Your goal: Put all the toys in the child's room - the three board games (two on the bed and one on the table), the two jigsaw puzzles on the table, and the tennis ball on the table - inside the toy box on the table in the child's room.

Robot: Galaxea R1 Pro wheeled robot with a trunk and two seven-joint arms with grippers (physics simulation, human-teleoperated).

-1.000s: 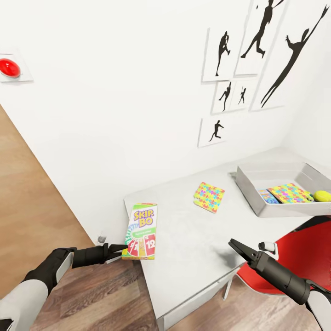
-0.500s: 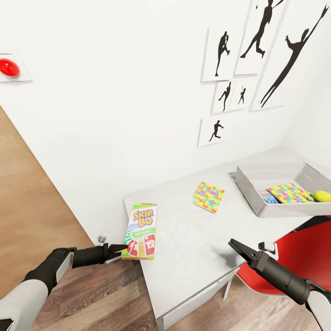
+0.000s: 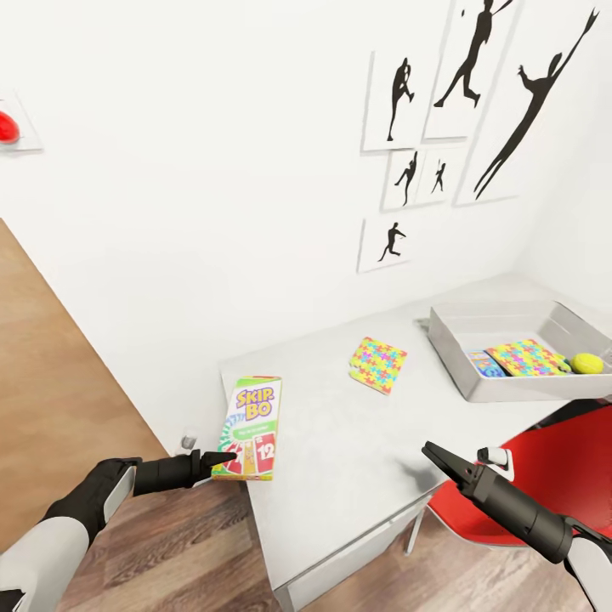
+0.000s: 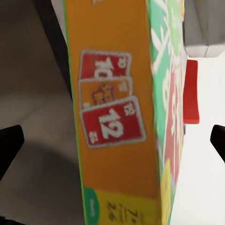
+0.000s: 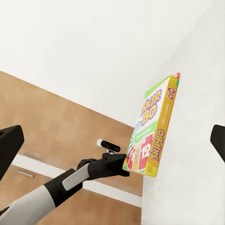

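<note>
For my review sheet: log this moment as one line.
left claw: open around SKIP BO box at table edge | right claw: open, idle | toy box: puzzle, ball inside

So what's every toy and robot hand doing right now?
SKIP BO box: near end between the left fingers, not gripped, by the table corner.
Left gripper: open around it.
Right gripper: open, empty.
Loose jigsaw puzzle: flat on table.
Toy box: holds a puzzle, tennis ball.

Even, bright, glare-free light falls on the pale grey-white tabletop point(image 3: 340, 442), a soft shadow lying just ahead of the right black two-fingered gripper point(image 3: 429, 452) (the left-wrist close-up is blurred).
</note>
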